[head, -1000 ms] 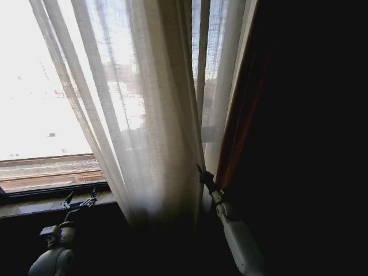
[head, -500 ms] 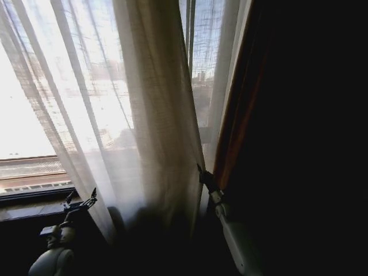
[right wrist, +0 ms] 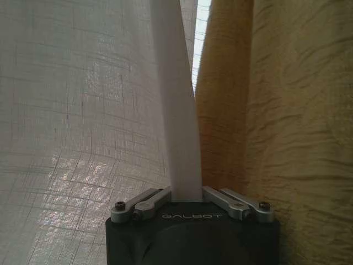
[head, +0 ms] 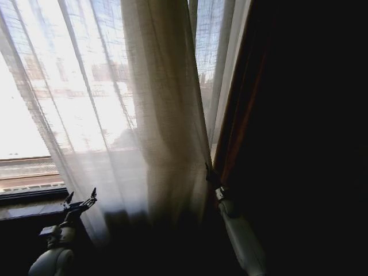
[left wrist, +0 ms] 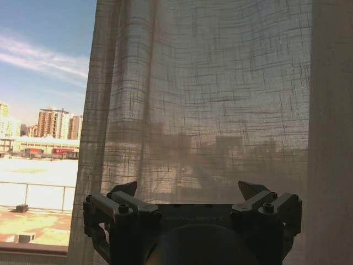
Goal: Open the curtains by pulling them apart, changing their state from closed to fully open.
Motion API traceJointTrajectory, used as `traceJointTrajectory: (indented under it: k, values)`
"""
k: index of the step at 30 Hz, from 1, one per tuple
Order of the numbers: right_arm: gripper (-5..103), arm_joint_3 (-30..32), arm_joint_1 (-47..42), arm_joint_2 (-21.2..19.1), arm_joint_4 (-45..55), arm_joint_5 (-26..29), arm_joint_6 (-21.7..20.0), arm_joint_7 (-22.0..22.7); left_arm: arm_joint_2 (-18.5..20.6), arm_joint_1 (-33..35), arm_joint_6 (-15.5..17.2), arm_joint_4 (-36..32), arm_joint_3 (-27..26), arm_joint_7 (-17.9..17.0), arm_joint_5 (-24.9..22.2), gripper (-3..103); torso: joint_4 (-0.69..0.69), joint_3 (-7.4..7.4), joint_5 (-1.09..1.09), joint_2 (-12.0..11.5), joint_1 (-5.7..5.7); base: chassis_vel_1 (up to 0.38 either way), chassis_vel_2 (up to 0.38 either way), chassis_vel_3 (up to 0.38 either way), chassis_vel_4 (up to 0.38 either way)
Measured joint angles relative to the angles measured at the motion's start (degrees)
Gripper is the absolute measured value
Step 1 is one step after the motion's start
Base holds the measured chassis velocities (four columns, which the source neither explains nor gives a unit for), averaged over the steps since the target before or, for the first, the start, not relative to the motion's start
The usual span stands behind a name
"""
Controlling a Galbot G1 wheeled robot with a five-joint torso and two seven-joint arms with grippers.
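The sheer white curtains (head: 161,115) hang pleated across the window, from the far left to the middle of the head view. My right gripper (head: 210,172) is at their right edge, low down. In the right wrist view the right gripper (right wrist: 186,194) is shut on a white hem strip of the curtains (right wrist: 175,121). Low on the left by the sill, my left gripper (head: 80,199) holds nothing. In the left wrist view the left gripper (left wrist: 188,193) stands open, with the curtains (left wrist: 209,99) hanging just beyond its fingertips.
A heavy beige-brown drape (head: 241,103) hangs right of the sheer fabric, close beside my right gripper, and appears as the drape (right wrist: 276,110) in the right wrist view. The window sill (head: 29,207) runs along the lower left. The room to the right is dark.
My right gripper has shifted slightly right and down with the curtain edge. The sheer fabric now spreads farther left across the window. The left arm has not moved.
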Motion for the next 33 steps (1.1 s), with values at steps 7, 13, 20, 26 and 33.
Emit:
traceJointTrajectory:
  k: [7,13,20,26,33]
  values:
    - [0,3.72,4.64,-0.86,-7.35,-2.13,1.24,4.51,0.0,0.0,0.0,0.0,0.0,-0.01,0.0,100,0.01,0.0,-0.01,0.0,0.0,0.0,0.0,0.0,0.0]
    - [0,4.12,4.5,-1.46,-6.45,-1.81,1.08,5.65,0.0,0.0,0.0,0.0,0.0,-0.01,0.0,100,0.0,0.01,0.0,-0.01,0.01,0.0,0.0,0.0,0.0]
    - [14,1.24,-0.45,-2.16,1.78,2.45,-0.25,2.59,0.0,0.0,0.0,0.0,0.0,-0.01,0.0,100,0.02,0.0,-0.02,0.0,0.0,0.0,0.0,0.0,0.0]
    - [36,-1.41,-5.9,-3.71,8.1,4.75,-1.26,1.21,0.0,0.0,0.0,0.0,0.0,-0.01,0.0,100,0.01,0.0,-0.02,0.0,0.01,0.0,0.0,0.0,0.0]
    - [57,-3.42,-11.33,-6.1,14.72,6.95,-3.25,1.22,0.0,0.0,0.0,0.0,0.0,-0.01,0.0,100,0.01,0.0,0.0,0.0,0.0,0.0,0.0,0.0,0.0]
